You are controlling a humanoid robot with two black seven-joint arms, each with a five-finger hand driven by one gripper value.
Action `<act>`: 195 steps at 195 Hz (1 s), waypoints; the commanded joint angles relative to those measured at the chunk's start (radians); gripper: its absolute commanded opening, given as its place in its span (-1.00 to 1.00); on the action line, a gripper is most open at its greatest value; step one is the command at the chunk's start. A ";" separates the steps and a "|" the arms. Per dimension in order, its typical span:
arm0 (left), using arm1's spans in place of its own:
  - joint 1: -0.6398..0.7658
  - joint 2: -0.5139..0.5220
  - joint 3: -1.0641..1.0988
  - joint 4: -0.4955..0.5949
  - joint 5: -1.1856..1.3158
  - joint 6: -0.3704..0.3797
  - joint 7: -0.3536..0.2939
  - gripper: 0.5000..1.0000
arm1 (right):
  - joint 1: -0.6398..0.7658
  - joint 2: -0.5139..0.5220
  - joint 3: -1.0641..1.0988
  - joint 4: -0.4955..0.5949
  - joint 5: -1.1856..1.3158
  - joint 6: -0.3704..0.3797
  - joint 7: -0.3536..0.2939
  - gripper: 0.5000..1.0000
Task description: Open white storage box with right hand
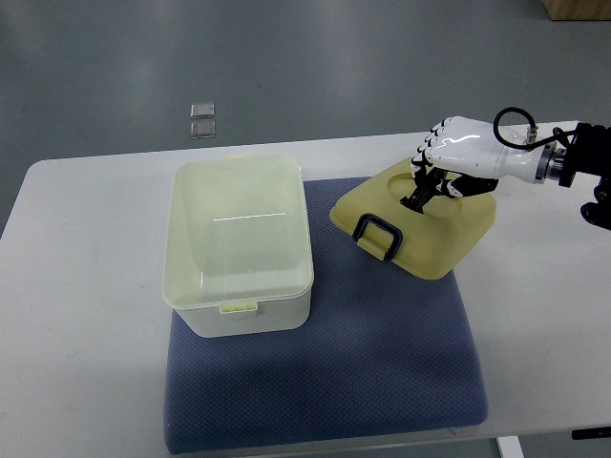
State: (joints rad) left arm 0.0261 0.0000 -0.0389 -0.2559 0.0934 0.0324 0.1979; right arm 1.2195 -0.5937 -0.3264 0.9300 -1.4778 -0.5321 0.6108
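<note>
The white storage box stands open on the left half of a blue mat, its rim squared to the mat and its near wall well back from the mat's front edge. Its yellowish lid is apart from it to the right, tilted, with a black handle at its near left edge; a narrow strip of mat shows between box and lid. The right hand reaches in from the right edge and is moving, on top of the lid's far part, its dark fingers curled down onto the lid's recessed top. Whether they truly clamp it or only press on it cannot be told, since the palm covers the contact. The white surface lies bare to the left of the box and to the right of the mat. The surface's near corners are cut off by the frame. Two small clear tiles lie on the grey floor beyond.
</note>
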 commanded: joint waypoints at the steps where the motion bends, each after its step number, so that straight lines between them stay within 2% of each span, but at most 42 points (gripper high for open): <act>1: 0.000 0.000 -0.001 0.001 0.000 0.000 0.001 1.00 | -0.018 0.040 0.001 0.000 0.002 -0.028 0.000 -1.00; 75: 0.000 0.000 0.001 0.003 0.000 0.000 0.001 1.00 | -0.094 0.103 0.015 0.001 0.011 -0.079 0.000 -1.00; 77: 0.000 0.000 0.001 0.003 0.000 0.000 0.001 1.00 | -0.094 0.103 0.015 0.001 0.013 -0.079 0.000 -0.95; 78: 0.000 0.000 0.001 0.003 0.000 -0.002 0.001 1.00 | -0.094 0.103 0.015 0.001 0.013 -0.079 0.000 -0.77; 79: 0.000 0.000 0.001 0.003 0.000 -0.002 0.001 1.00 | -0.094 0.103 0.015 0.001 0.013 -0.079 0.000 -0.77; 80: 0.000 0.000 0.001 0.003 0.000 -0.002 0.001 1.00 | -0.095 0.103 0.017 0.001 0.013 -0.079 0.000 -0.57; 81: 0.000 0.000 0.001 0.003 0.000 -0.002 0.001 1.00 | -0.095 0.103 0.017 0.001 0.013 -0.079 0.000 -0.57; 82: 0.000 0.000 0.001 0.003 0.000 0.000 0.003 1.00 | -0.095 0.103 0.017 0.003 0.014 -0.079 0.000 -0.36; 83: 0.000 0.000 0.001 0.003 0.000 0.000 0.003 1.00 | -0.095 0.103 0.017 0.003 0.014 -0.079 0.000 -0.36; 84: 0.000 0.000 0.001 0.003 0.000 0.000 0.003 1.00 | -0.095 0.103 0.017 0.003 0.014 -0.079 0.000 -0.17; 85: 0.000 0.000 0.001 0.003 0.000 0.000 0.003 1.00 | -0.095 0.103 0.017 0.003 0.014 -0.079 0.000 -0.16; 86: 0.000 0.000 0.001 0.003 0.000 -0.002 0.003 1.00 | -0.097 0.103 0.017 0.003 0.014 -0.079 0.000 0.01; 87: 0.000 0.000 0.001 0.003 0.000 -0.002 0.003 1.00 | -0.097 0.103 0.017 0.003 0.014 -0.079 0.000 0.01; 88: 0.000 0.000 0.001 0.003 0.000 0.000 0.003 1.00 | -0.097 0.103 0.017 0.003 0.014 -0.079 0.000 0.11; 91: 0.000 0.000 0.001 0.003 0.000 -0.002 0.003 1.00 | -0.097 0.103 0.017 0.003 0.014 -0.079 0.000 0.20; 92: 0.000 0.000 0.001 0.003 0.000 -0.002 0.003 1.00 | -0.097 0.103 0.017 0.003 0.014 -0.079 0.000 0.29; 100: 0.000 0.000 0.001 0.003 0.000 0.000 0.003 1.00 | -0.097 0.101 0.017 0.003 0.014 -0.079 0.000 0.50; 101: 0.000 0.000 0.001 0.003 0.000 0.000 0.003 1.00 | -0.097 0.101 0.017 0.003 0.014 -0.079 0.000 0.61; 102: 0.000 0.000 0.001 0.003 0.000 0.000 0.003 1.00 | -0.097 0.101 0.017 0.003 0.014 -0.079 0.000 0.61; 103: 0.000 0.000 0.001 0.003 0.000 0.000 0.003 1.00 | -0.097 0.100 0.017 0.004 0.014 -0.079 0.000 0.72; 133: 0.000 0.000 -0.001 -0.003 0.000 0.000 0.001 1.00 | -0.095 0.084 0.026 0.004 0.019 -0.079 0.000 0.73; 154: 0.000 0.000 0.001 -0.005 0.000 0.000 0.001 1.00 | -0.091 0.057 0.119 0.003 0.044 -0.077 0.000 0.73; 171: 0.000 0.000 0.001 -0.005 0.000 0.000 0.001 1.00 | -0.084 0.025 0.225 0.003 0.140 0.032 0.000 0.73; 182: 0.000 0.000 0.002 -0.005 0.000 0.000 0.001 1.00 | -0.084 0.005 0.320 -0.002 0.252 0.162 0.000 0.73; 184: 0.000 0.000 0.002 -0.005 0.000 0.000 0.001 1.00 | -0.084 0.005 0.320 -0.002 0.252 0.162 0.000 0.73; 195: 0.000 0.000 0.002 -0.005 0.002 0.000 0.001 1.00 | -0.083 -0.015 0.426 -0.007 0.384 0.314 0.000 0.73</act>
State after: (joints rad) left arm 0.0261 0.0000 -0.0381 -0.2608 0.0946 0.0323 0.1994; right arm 1.1345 -0.5775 -0.0570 0.9297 -1.2802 -0.4330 0.6106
